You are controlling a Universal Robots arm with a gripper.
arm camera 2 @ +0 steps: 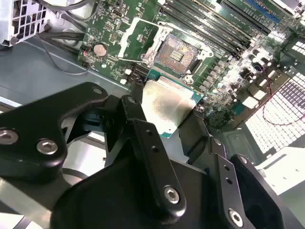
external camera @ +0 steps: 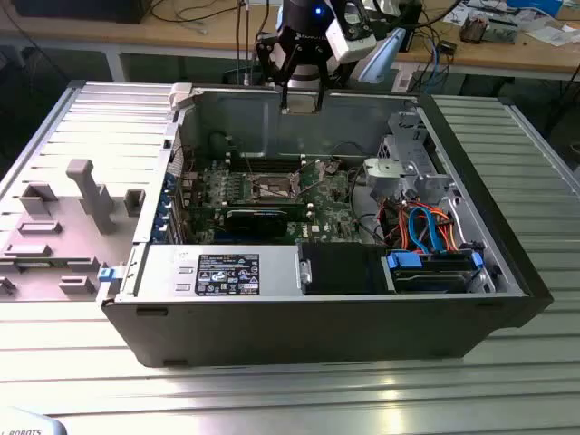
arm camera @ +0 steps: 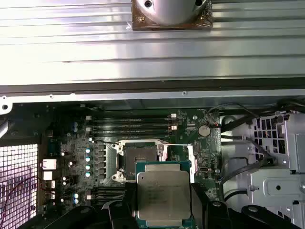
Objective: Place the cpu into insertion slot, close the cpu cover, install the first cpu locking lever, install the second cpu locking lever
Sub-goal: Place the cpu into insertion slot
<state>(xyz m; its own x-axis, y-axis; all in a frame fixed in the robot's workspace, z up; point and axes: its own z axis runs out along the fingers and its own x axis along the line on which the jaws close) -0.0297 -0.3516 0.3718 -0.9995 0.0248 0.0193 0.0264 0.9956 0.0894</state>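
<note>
My gripper (external camera: 302, 94) hangs above the open computer case, over its back wall, shut on the cpu (arm camera 2: 167, 106). The chip's silver-grey top and green edge show between the black fingers (arm camera 2: 139, 125) in both wrist views, cpu (arm camera: 163, 192) included. Below and ahead lies the insertion slot (arm camera 2: 175, 54), a dark square socket with a metal rim on the green board, bare inside. In the first wrist view the insertion slot (arm camera: 140, 157) sits just beyond the chip. The cpu cover (arm camera 2: 138, 40) stands swung open beside the socket, green board showing through its window. From outside, the insertion slot (external camera: 275, 188) is mid-board.
Long memory slots (arm camera: 131, 126) run beside the socket. A black card (external camera: 263, 217) and the power supply (external camera: 217, 272) fill the case front. A drive cage (external camera: 408, 163) and coloured cables (external camera: 426, 227) sit at the exterior view's right. A grey plastic shroud (external camera: 63, 227) lies outside on the table.
</note>
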